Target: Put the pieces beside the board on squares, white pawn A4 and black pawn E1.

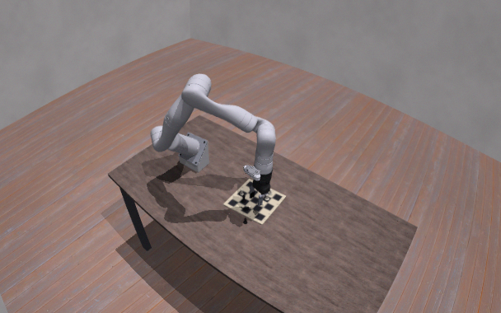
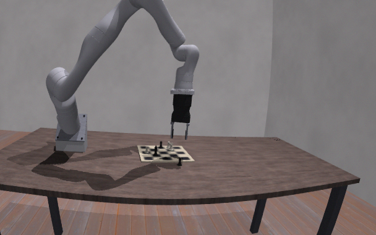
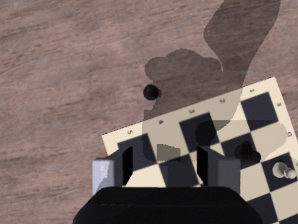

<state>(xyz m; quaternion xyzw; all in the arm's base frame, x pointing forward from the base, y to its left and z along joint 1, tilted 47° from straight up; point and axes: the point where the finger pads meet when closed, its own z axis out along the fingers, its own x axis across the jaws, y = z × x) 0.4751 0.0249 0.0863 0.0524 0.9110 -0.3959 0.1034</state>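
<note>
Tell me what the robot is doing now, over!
Pincer open, empty, above the board. Black pawn upright on the table by the board's edge, not yet on E1. Nothing between pincer and pawn.
</note>
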